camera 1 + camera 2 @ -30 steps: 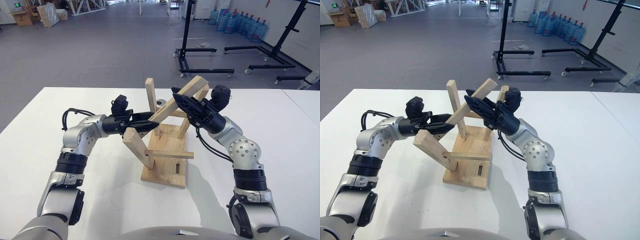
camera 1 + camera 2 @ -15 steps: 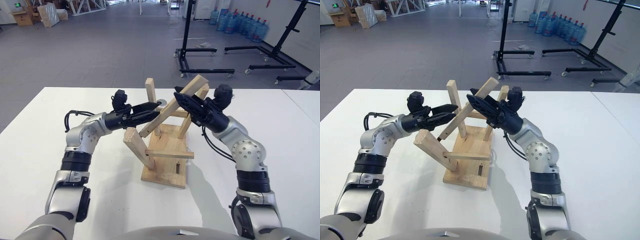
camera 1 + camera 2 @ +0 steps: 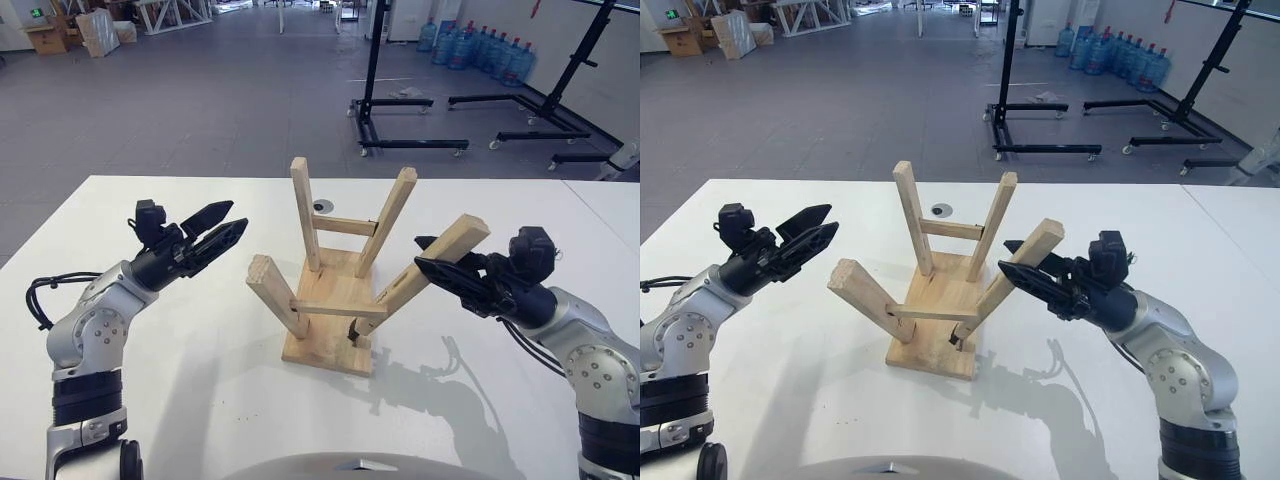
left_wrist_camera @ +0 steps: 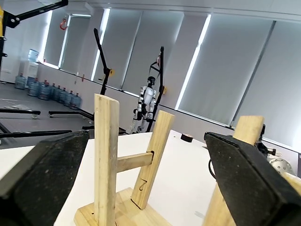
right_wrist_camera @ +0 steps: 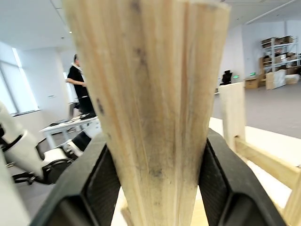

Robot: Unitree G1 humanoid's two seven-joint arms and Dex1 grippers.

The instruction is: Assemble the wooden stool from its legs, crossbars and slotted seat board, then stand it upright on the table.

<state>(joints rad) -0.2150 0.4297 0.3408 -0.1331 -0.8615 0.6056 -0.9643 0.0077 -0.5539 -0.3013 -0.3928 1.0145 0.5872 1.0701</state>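
The slotted seat board [image 3: 322, 351] lies flat on the white table [image 3: 140, 340]. Two legs [image 3: 304, 214] [image 3: 389, 219] stand upright at its far side, joined by a crossbar [image 3: 344, 226]. A third leg [image 3: 276, 294] leans outward at the near left, with a second crossbar [image 3: 326, 309] running from it. My right gripper [image 3: 428, 258] is shut on a fourth leg [image 3: 447, 249], which is tilted with its lower end at the board's near right corner. This leg [image 5: 150, 94] sits between the fingers [image 5: 96, 186]. My left gripper [image 3: 238, 215] is open, left of the stool and apart from it.
A small black round thing [image 3: 320, 207] lies on the table behind the stool. Bare table spreads left and right of the board. Beyond the far edge, black wheeled racks [image 3: 410, 105] and water bottles [image 3: 480, 45] stand on the floor.
My left gripper let go of the loose leg and drew back to the left. My right gripper swung the leg down and to the right, its lower end now at the board.
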